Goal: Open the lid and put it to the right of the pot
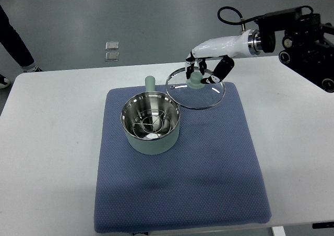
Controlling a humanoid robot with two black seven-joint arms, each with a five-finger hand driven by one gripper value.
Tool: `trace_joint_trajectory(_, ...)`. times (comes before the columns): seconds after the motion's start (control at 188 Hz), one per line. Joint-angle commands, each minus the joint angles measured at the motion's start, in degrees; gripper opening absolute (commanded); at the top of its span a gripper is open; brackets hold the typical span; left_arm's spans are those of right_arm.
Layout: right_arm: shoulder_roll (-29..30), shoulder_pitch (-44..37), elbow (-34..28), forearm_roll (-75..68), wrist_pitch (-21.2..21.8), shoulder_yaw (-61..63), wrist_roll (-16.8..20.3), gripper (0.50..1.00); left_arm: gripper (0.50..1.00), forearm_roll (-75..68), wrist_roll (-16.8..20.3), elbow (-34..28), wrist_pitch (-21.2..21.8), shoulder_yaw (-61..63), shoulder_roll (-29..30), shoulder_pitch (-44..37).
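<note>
Covering the middle of the white table (pixel 52 142), a dimpled blue mat (pixel 209 168) leaves bare room right of the pale green steel-lined pot (pixel 151 125). Beyond that, the round glass lid (pixel 195 90) sits, the right hand's (pixel 204 69) fingers clamped on its green knob (pixel 194 79).

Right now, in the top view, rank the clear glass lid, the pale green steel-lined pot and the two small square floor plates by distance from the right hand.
1. clear glass lid, knob within the right hand's fingers.
2. pale green steel-lined pot, left of the lid, on the blue mat.
3. two small square floor plates, far left, beyond the table.
</note>
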State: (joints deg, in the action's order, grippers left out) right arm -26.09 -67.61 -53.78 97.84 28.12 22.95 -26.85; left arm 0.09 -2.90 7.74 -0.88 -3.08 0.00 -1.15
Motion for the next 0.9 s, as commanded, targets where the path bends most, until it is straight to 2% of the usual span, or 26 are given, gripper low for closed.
trace_joint_trajectory(0.0,-2.74,1.87,-0.01,-0.02,-0.43,-0.10,-1.62,0.500,1.000,0.00,0.00,0.00,0.00,0.00,0.00,0.01)
trace_joint_trajectory(0.287,-3.00,9.33,-0.45,0.07,-3.33,-0.80,-2.24,0.500,1.000,0.00,0.00,0.00,0.00,0.00,0.00,0.01)
trace_joint_trajectory(0.536,-1.86,11.71,-0.45,0.07,-3.77,-0.80,-2.24,0.500,1.000,0.00,0.00,0.00,0.00,0.00,0.00,0.01)
trace_joint_trajectory(0.541,-1.68,12.06,-0.45,0.07,-4.21,-0.80,-2.24,0.573,1.000,0.00,0.00,0.00,0.00,0.00,0.00,0.01)
trace_joint_trajectory(0.578,-1.68,12.24,-0.45,0.07,-4.56,-0.80,-2.24,0.596,1.000,0.00,0.00,0.00,0.00,0.00,0.00,0.01)
trace_joint_trajectory(0.6,-1.59,12.33,-0.45,0.07,-4.74,-0.80,-2.24,0.627,1.000,0.00,0.00,0.00,0.00,0.00,0.00,0.01)
trace_joint_trajectory(0.605,-1.59,12.33,-0.36,0.07,-4.83,-0.80,-2.24,0.655,1.000,0.00,0.00,0.00,0.00,0.00,0.00,0.01)
trace_joint_trajectory(0.61,-1.59,12.33,-0.36,0.07,-4.83,-0.80,-2.24,0.656,1.000,0.00,0.00,0.00,0.00,0.00,0.00,0.01)
trace_joint_trajectory(0.616,-1.51,12.33,-0.36,0.07,-4.92,-0.80,-2.24,0.686,1.000,0.00,0.00,0.00,0.00,0.00,0.00,0.01)
trace_joint_trajectory(0.621,-1.51,12.33,-0.36,0.07,-4.92,-0.80,-2.24,0.686,1.000,0.00,0.00,0.00,0.00,0.00,0.00,0.01)
trace_joint_trajectory(0.626,-1.51,12.33,-0.36,-0.01,-4.92,-0.80,-2.24,0.717,1.000,0.00,0.00,0.00,0.00,0.00,0.00,0.01)
trace_joint_trajectory(0.637,-1.51,12.33,-0.36,-0.02,-4.92,-0.80,-2.24,0.717,1.000,0.00,0.00,0.00,0.00,0.00,0.00,0.01)
trace_joint_trajectory(0.642,-1.42,12.33,-0.36,-0.02,-4.92,-0.80,-2.24,0.747,1.000,0.00,0.00,0.00,0.00,0.00,0.00,0.01)
trace_joint_trajectory(0.647,-1.42,12.33,-0.36,-0.02,-4.92,-0.80,-2.24,0.748,1.000,0.00,0.00,0.00,0.00,0.00,0.00,0.01)
trace_joint_trajectory(0.663,-1.42,12.33,-0.36,-0.02,-5.00,-0.80,-2.24,0.790,1.000,0.00,0.00,0.00,0.00,0.00,0.00,0.01)
trace_joint_trajectory(0.711,-1.51,12.50,-0.18,-0.19,-5.00,-0.72,-2.15,0.840,1.000,0.00,0.00,0.00,0.00,0.00,0.00,0.01)
trace_joint_trajectory(0.738,-1.51,12.59,-0.09,-0.54,-5.00,-0.63,-2.15,0.887,1.000,0.00,0.00,0.00,0.00,0.00,0.00,0.01)
trace_joint_trajectory(0.759,-1.51,12.59,-0.01,-0.98,-5.00,-0.63,-2.06,0.903,1.000,0.00,0.00,0.00,0.00,0.00,0.00,0.01)
trace_joint_trajectory(0.897,-1.77,12.50,0.35,-8.19,-4.83,-0.36,-1.89,0.913,1.000,0.00,0.00,0.00,0.00,0.00,0.00,0.01)
